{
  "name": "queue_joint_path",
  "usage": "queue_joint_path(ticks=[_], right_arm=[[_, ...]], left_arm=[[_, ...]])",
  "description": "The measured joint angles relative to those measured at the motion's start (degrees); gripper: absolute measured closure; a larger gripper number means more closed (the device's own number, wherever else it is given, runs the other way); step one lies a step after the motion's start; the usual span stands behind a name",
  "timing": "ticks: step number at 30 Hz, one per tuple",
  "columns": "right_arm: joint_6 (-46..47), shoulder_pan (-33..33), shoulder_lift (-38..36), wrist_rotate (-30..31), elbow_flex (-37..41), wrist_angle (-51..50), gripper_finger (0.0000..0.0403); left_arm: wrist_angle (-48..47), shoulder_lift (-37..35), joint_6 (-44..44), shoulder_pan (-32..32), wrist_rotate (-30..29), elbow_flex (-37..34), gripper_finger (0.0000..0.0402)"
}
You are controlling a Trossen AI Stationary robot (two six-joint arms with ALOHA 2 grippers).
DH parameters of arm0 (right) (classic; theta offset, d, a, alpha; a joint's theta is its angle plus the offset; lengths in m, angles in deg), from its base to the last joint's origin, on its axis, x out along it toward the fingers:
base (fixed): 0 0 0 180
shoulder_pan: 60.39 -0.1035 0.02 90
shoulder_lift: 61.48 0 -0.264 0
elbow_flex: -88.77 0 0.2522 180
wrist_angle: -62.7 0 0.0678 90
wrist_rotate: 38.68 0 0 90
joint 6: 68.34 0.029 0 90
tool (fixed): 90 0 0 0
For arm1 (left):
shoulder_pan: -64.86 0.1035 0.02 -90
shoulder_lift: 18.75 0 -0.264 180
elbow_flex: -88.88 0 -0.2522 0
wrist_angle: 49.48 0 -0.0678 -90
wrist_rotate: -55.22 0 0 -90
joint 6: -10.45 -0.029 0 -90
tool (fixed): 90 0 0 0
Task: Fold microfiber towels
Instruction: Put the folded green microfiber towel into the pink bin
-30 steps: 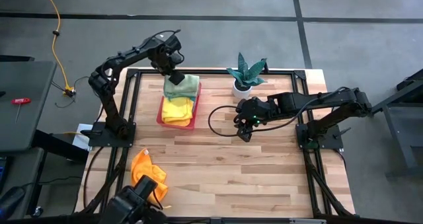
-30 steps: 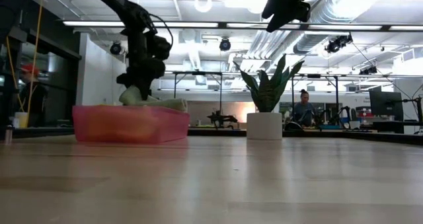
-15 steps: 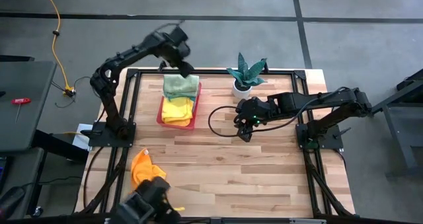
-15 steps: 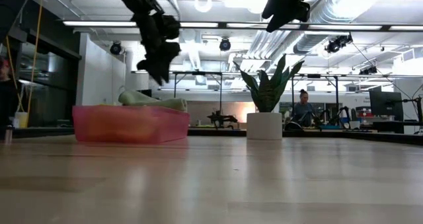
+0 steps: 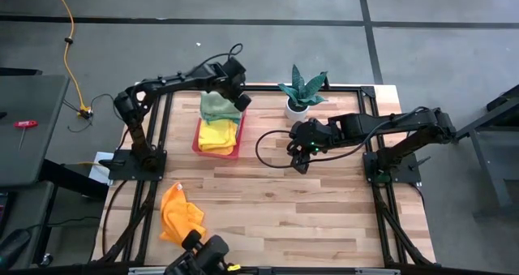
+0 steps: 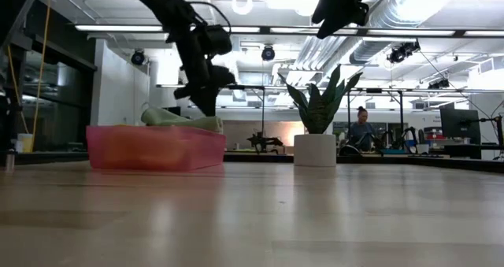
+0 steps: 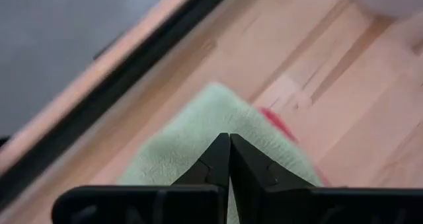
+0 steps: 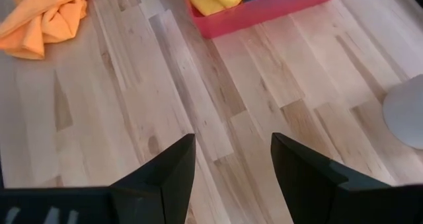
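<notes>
Towels sat in two places on your table. A light green towel lay folded on top of the stack in the pink tray, at the far left part of the wooden table, with a yellow towel showing beneath it nearer the front. In the right wrist view a sliver of teal cloth showed between the yellow folds. An orange towel lay crumpled and unfolded on the bare wood near the front left corner, well apart from the tray.

Your left gripper hung above the far right corner of the tray, over the edge of the green towel. Its fingers were pressed together with nothing between them. From table height, that gripper was raised clear of the cloth, which rose a little above the tray wall.

Your right gripper hovered over open wood near the middle of the table, just in front of the potted plant. Its fingers were spread apart and held nothing. Past them you could see the tray and the orange towel farther off.

In the room beyond the table, a person sat at a desk, to the right of the plant's white pot.
</notes>
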Motion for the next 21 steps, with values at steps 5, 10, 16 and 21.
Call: queue_joint_path(ticks=[5,10,16,21], right_arm=[[0.0,0.0,0.0,1.02,0.02,0.0,0.0213],[-0.02,0.01,0.0,1.07,0.02,0.0,0.0213],[-0.89,0.01,0.0,1.15,0.01,0.0,0.0213],[-0.98,0.0,0.0,1.15,0.02,-0.01,0.0213]], left_arm=[[4.57,0.02,3.39,-1.17,0.64,-5.24,0.0401],[4.85,0.02,3.58,-3.98,1.12,-7.57,0.0401],[8.03,0.02,3.26,-6.7,1.2,-10.35,0.0402],[8.01,0.0,3.94,-5.87,1.18,-10.43,0.0402]])
